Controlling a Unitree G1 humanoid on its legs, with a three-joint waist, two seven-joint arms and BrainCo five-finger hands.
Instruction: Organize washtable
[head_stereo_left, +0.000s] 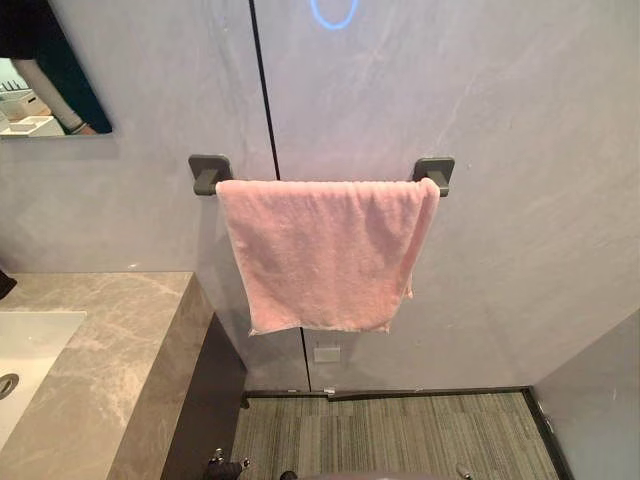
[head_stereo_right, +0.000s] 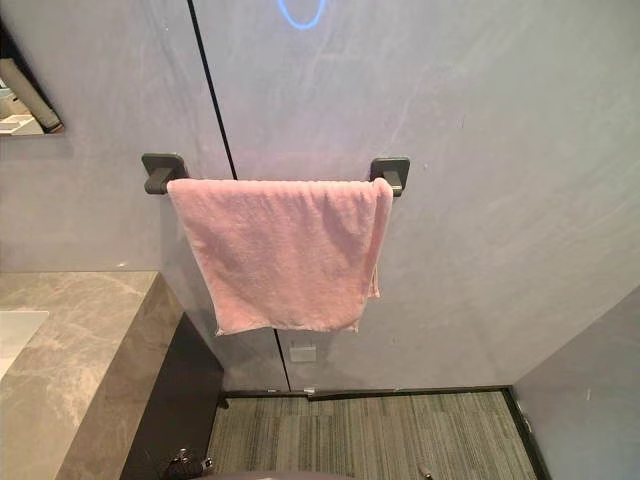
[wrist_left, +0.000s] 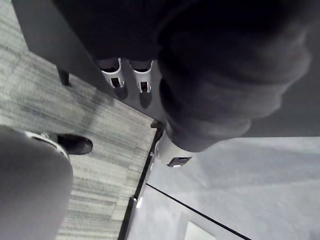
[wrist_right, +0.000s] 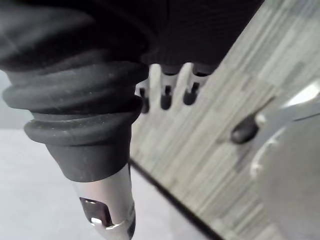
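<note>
A pink towel (head_stereo_left: 320, 250) hangs folded over a dark rail (head_stereo_left: 210, 172) on the grey wall, its lower edge slanting slightly. To the left is the washtable, a grey marble counter (head_stereo_left: 110, 340) with a white sink (head_stereo_left: 30, 350) set into it. My left hand (wrist_left: 142, 82) hangs low beside the dark cabinet front, above the carpet. Its fingers are relaxed and hold nothing. Over the striped carpet, my right hand (wrist_right: 166, 95) also hangs down with loose, empty fingers and the thumb apart.
A mirror (head_stereo_left: 40, 70) sits on the wall above the counter. Below the towel there is a small white wall plate (head_stereo_left: 327, 354) and striped grey carpet (head_stereo_left: 390, 435). A grey partition (head_stereo_left: 600, 400) closes off the right side.
</note>
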